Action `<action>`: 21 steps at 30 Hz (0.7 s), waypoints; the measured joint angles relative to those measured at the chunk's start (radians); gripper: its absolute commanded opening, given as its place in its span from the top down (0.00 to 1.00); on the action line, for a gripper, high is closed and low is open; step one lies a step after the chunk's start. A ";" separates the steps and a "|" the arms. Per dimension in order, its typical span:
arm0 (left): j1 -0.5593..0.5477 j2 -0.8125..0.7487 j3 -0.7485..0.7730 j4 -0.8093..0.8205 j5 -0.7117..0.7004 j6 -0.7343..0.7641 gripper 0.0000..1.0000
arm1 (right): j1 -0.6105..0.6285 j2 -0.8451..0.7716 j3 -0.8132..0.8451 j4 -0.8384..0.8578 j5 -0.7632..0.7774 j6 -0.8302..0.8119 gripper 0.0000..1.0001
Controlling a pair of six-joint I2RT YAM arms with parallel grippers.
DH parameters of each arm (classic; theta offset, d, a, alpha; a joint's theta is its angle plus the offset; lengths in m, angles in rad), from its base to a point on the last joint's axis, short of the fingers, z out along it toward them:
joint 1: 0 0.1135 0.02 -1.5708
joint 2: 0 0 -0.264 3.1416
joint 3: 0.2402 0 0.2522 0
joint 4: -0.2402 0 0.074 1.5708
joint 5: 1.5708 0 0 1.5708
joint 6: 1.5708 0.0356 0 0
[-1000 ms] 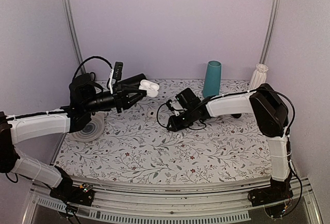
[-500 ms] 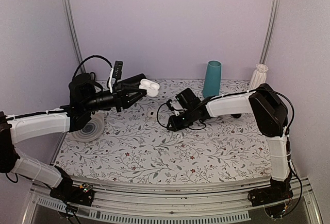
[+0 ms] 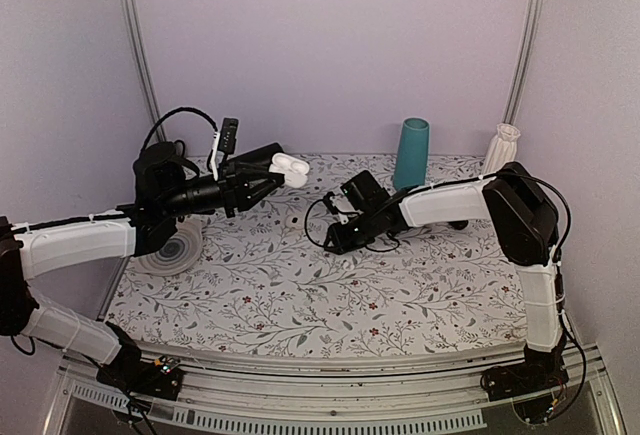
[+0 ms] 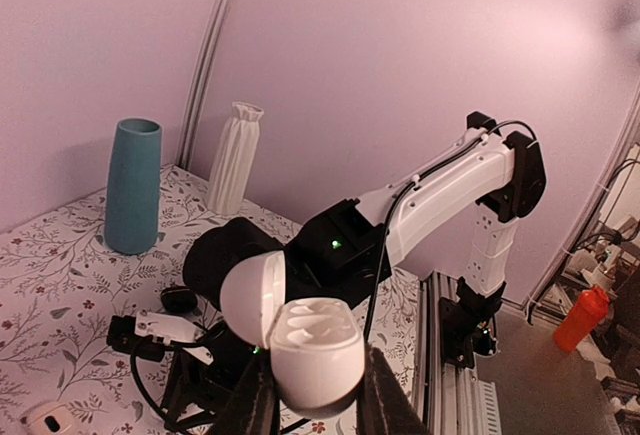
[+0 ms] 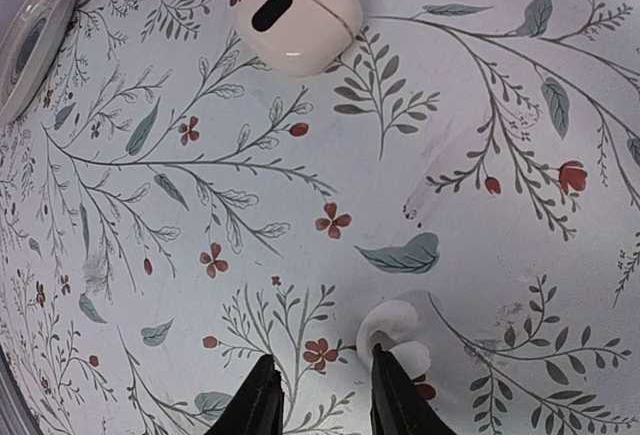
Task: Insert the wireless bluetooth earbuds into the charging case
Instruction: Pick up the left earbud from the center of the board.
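glossy white pebble-shaped charging case [image 4: 315,350], hinged lid open, clamped in left jaws, lower centre of left wrist frame. right jaws slightly parted, empty; smooth white earbud [image 5: 390,327] just beside one tip.

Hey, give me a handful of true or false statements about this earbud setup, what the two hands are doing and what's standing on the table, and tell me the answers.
1. The left hand holds the charging case above the table with its lid open. True.
2. The teal vase lies on its side. False: it stands upright near the back wall.
3. The right hand is low over the table, with a white earbud at one fingertip. True.
4. An earbud sits in the case. False: in the left wrist view its wells look empty.
5. The white ribbed vase stands left of the teal vase in the top view. False: it stands to its right.
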 measured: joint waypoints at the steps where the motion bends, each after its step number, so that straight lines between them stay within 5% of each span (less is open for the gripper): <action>1: 0.000 0.000 0.000 0.000 0.001 0.000 1.00 | 0.000 0.000 0.000 0.000 0.001 0.000 0.69; 21: 0.000 0.008 0.008 0.000 0.020 -0.006 1.00 | -0.024 0.003 0.002 0.028 0.031 -0.005 0.69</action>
